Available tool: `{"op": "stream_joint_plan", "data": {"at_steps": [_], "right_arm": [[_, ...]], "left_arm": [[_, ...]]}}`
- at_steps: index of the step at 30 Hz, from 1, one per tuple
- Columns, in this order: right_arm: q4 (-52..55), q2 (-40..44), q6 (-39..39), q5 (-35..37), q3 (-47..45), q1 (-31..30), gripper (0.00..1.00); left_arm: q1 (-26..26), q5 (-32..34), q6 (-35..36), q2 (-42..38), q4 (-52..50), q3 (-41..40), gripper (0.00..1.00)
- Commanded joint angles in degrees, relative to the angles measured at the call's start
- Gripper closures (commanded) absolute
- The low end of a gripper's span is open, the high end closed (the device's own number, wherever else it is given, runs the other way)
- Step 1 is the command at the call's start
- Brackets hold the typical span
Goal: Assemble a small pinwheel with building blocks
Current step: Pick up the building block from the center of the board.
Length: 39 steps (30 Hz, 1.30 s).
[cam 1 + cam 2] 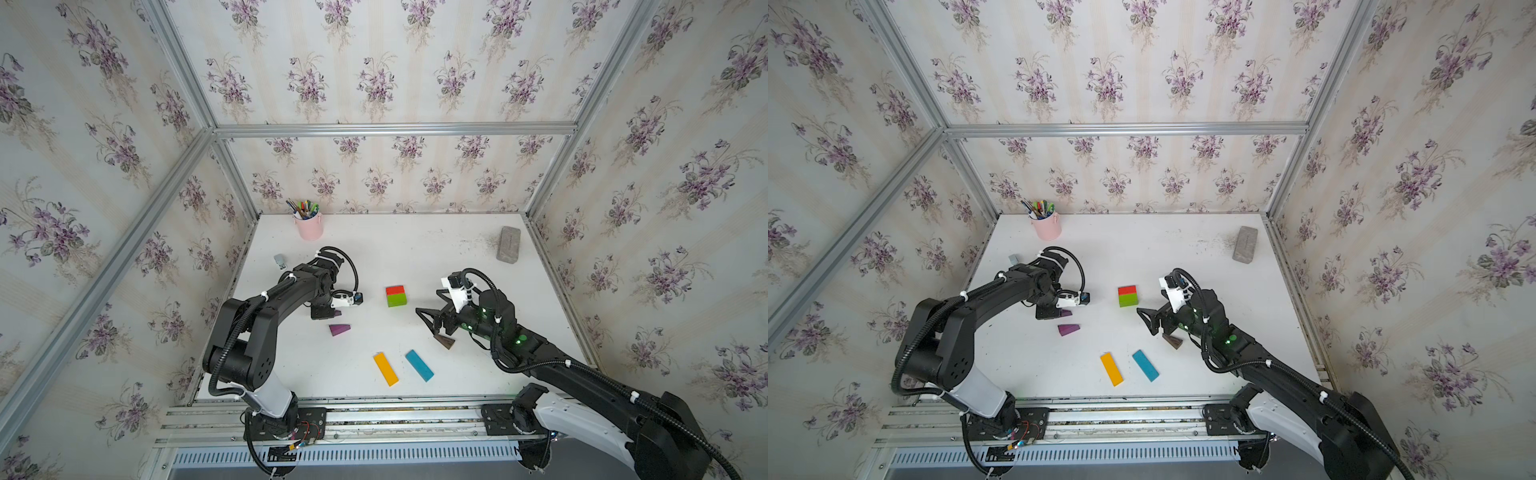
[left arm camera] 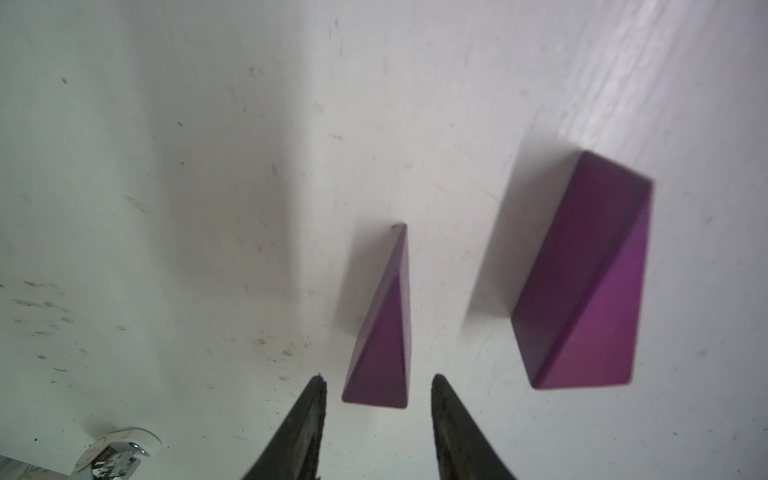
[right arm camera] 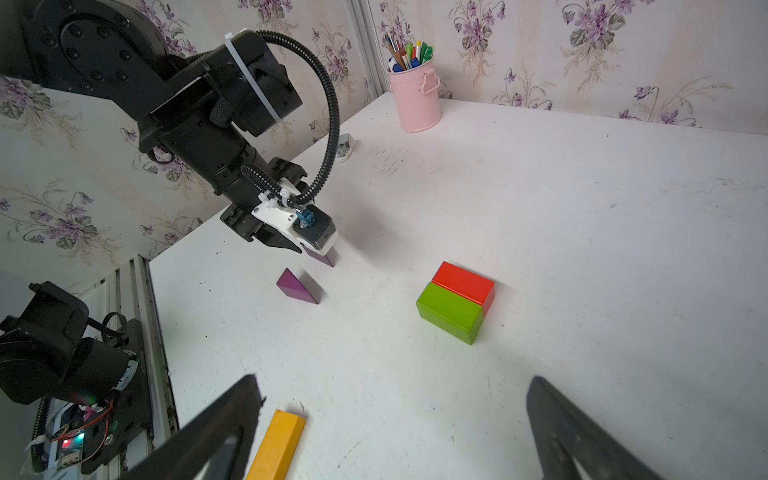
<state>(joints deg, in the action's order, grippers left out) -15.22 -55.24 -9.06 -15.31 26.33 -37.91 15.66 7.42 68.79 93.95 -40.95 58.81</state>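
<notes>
A red brick (image 1: pixel 395 289) and a green brick (image 1: pixel 397 300) lie joined mid-table. One purple wedge (image 2: pixel 382 340) rests on the table, its near end between the tips of my left gripper (image 2: pixel 378 377). The jaws stand apart with a gap on each side. A second purple wedge (image 2: pixel 590 282) lies beside it, also seen in a top view (image 1: pixel 340 329). My right gripper (image 3: pixel 394 377) hangs wide open and empty right of the bricks, above a dark-brown wedge (image 1: pixel 445 342). A yellow bar (image 1: pixel 385 368) and a blue bar (image 1: pixel 419 365) lie near the front.
A pink pen cup (image 1: pixel 308 226) stands at the back left and a rough grey brick (image 1: pixel 508 244) at the back right. A small metal object (image 1: pixel 280 261) sits by the left wall. Papered walls with metal frame posts close in three sides.
</notes>
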Motion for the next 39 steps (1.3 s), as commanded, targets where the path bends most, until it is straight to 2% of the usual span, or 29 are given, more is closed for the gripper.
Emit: {"op": "stream_joint_plan", "data": {"at_steps": [1,16,26,39], "right_arm": [[-2.2,-0.3,-0.4,-0.7,-0.1,0.0,0.00],[-2.4,-1.2,-0.4,-1.0,-0.1,0.4,0.00],[-2.6,-1.4,-0.5,-1.3,0.0,0.5,0.00],[-2.5,-1.0,-0.5,-1.5,-0.1,0.6,0.00]], "left_arm": [[-0.3,-0.4,3.4,0.0,-0.6,-0.3,0.57],[-0.4,0.8,5.4,3.1,0.0,1.3,0.60],[-0.4,-0.7,4.8,3.1,0.1,0.8,0.62],[0.0,-1.4,3.5,3.5,-0.1,0.7,0.69]]}}
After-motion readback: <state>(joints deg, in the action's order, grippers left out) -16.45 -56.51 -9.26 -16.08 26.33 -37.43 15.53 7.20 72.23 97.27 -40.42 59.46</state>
